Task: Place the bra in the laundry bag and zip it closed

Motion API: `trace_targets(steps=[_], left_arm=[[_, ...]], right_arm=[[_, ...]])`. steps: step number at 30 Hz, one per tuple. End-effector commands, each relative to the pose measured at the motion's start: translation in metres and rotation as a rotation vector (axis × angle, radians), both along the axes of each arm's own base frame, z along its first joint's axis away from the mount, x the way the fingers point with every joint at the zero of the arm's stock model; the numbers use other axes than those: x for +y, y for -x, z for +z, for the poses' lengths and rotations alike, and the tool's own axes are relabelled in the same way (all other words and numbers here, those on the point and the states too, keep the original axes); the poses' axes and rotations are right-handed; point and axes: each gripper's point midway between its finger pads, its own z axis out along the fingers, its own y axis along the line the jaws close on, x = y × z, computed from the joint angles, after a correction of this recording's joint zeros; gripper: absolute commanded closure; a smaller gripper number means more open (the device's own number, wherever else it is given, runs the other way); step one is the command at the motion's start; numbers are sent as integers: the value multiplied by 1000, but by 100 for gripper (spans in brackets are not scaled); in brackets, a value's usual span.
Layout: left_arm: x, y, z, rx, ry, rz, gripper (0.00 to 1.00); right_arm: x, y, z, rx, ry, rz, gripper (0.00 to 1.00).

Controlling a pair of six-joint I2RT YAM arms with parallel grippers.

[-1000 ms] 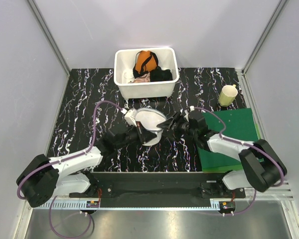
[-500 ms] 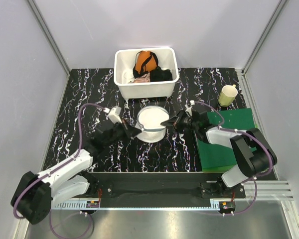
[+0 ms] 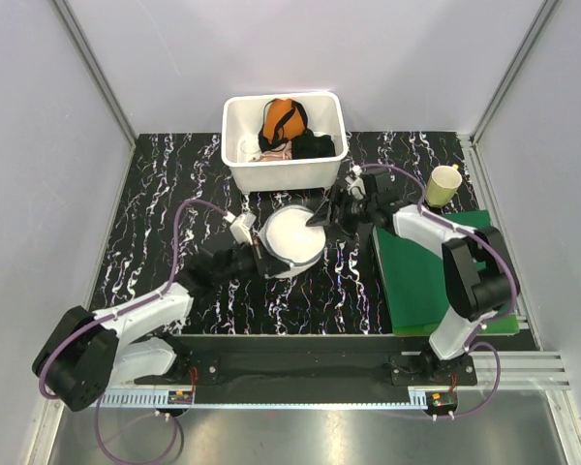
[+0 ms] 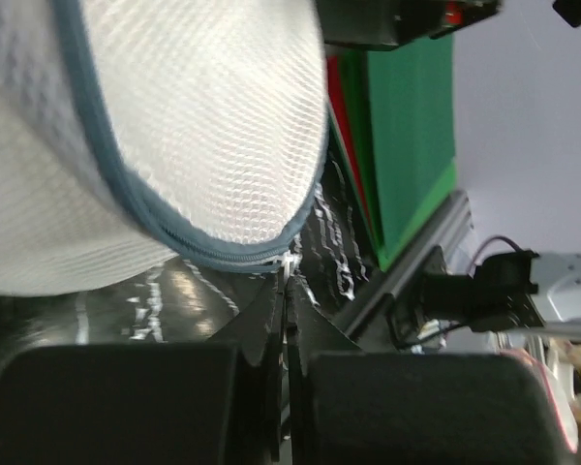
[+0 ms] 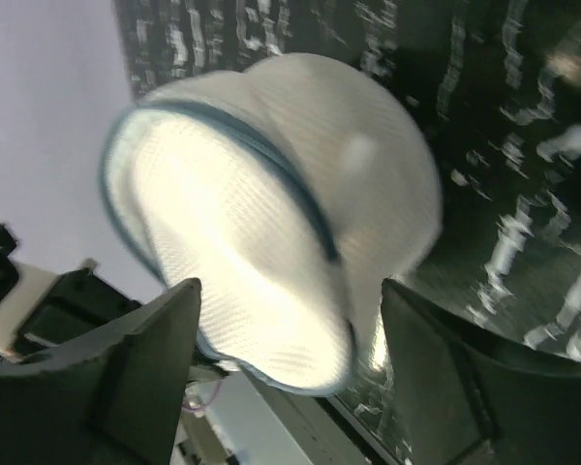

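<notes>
At the bag's near-left rim, the left gripper (image 3: 259, 260) has its two fingers (image 4: 126, 407) pressed flat together. In the left wrist view their tips meet right at the grey-blue zip band (image 4: 198, 247), with a small white scrap of the rim pinched between them.

Across the bag, the right gripper (image 3: 327, 213) is at the far-right rim. Its fingers (image 5: 145, 358) are spread wide, one at each side of the right wrist view. The white mesh shows between them, but neither finger closes on it.

Between the two grippers sits the laundry bag (image 3: 290, 240) – a white round mesh drum on the black marbled table (image 3: 155, 213), one disc face turned up toward the top camera. The zip band runs round its edge, and I cannot tell how far it is drawn. Nor can I tell through the mesh whether the bra lies inside.

Just behind the bag stands a white tub (image 3: 283, 172), close to it but apart. It holds an orange garment with black straps (image 3: 281, 118), a black garment (image 3: 313, 145) and some pale cloth at the left end, too small to name.

To the right lies a green mat (image 3: 436, 281) with the right arm reaching over its far-left corner. A pale yellow cup (image 3: 443, 184) stands at the mat's far edge – well apart from the bag.
</notes>
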Motion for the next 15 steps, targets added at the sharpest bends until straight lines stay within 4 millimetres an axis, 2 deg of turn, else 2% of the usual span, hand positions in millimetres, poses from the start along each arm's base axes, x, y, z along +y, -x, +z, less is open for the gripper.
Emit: trace_targets(steps=[1,2,3,4,5,6,7,8,9,11,13,15], left_arm=[[-25,-3,34,-75,126,-18,100],[-27,-2,34,-73,131,-19,100],[-29,-2,35,-80,135,-21,100],[-31,0,35,-73,135,-29,100],[-33,1,36,-76,140,-31,100],[-34,1,38,-78,147,-31,100],[-35,4,38,-79,150,-36,100],[-37,5,39,-82,154,-39,100],[-39,8,40,-82,157,-46,100],[-43,11,42,-90,165,-57,100],[-47,15,41,-88,162,-62,100],[-49,16,40,-83,163,-63,100]], right_arm=[[-38,23,-8,28,152,-155,12],[-44,29,6,-7,147,-181,9],[-53,41,-8,21,173,-208,7],[-55,48,-6,40,158,-229,6],[-57,55,4,23,132,-243,6],[-59,66,-6,51,120,-250,6],[-57,71,-3,90,75,-285,7],[-52,69,16,39,-8,-294,9],[-50,79,7,108,-59,-333,9],[-41,73,24,57,-164,-356,15],[-28,77,18,104,-186,-340,21],[-17,72,24,101,-223,-332,25]])
